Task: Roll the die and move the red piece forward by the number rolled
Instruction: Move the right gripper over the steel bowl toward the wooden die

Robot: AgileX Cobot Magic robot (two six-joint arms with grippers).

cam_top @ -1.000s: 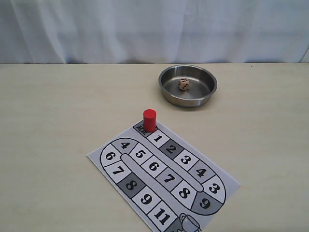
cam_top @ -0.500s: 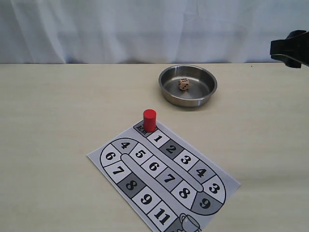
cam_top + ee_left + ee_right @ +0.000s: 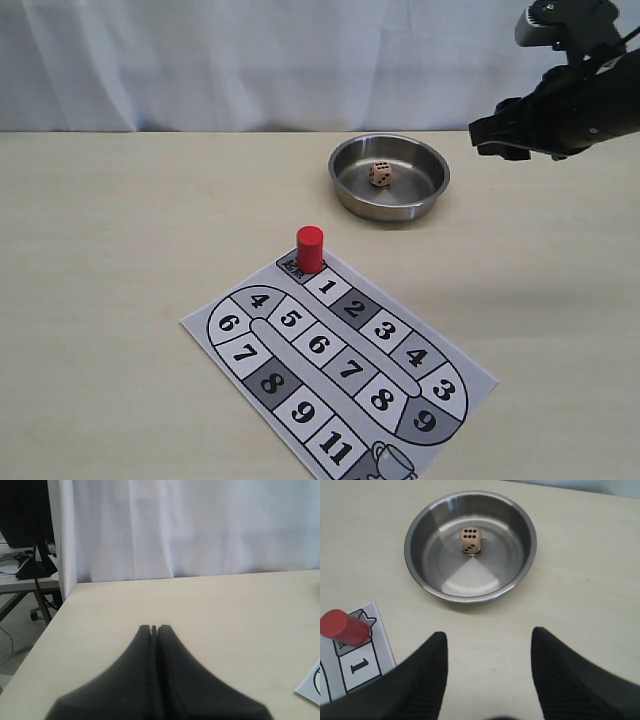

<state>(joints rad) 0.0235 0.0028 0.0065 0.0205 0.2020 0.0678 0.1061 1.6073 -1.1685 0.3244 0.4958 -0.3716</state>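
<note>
Entries as I see them from my station, each placed against the gripper nearest to it.

1. Right gripper [image 3: 489, 635]: both dark fingers are spread well apart with nothing between them. In the exterior view it hangs above the table [image 3: 120, 220], not touching anything.

2. Steel bowl [image 3: 425, 535]: round, shallow and shiny. It lies straight ahead of the right gripper's fingertips and below them, roughly in line with the gap between the fingers. There is clear space between bowl and fingers.

3. The die [image 3: 470, 540]: a tan cube with dark pips showing on two faces. It rests on the bowl's floor, a little off centre toward the side farther from the right gripper. It is well apart from both fingers and nothing holds it.

4. The red piece [image 3: 342, 626]: a plain upright cylinder. It stands off to one side of the right gripper, outside the span of its fingers, not ahead of them. It is untouched and sits on the small square at the head of the track, next to the square marked 1.

5. Game board [image 3: 320, 345]: a printed sheet of numbered squares lying flat on the table. It is beside the bowl but apart from it. One edge reaches under the side of the right gripper's view.

6. Left gripper [image 3: 154, 628]: its fingertips are pressed together with nothing between them. It is above bare table, and only a corner of the board shows, far off to its side.

7. White curtain [image 3: 250, 60]: it hangs beyond the table's far edge, ahead of the left gripper.
</note>
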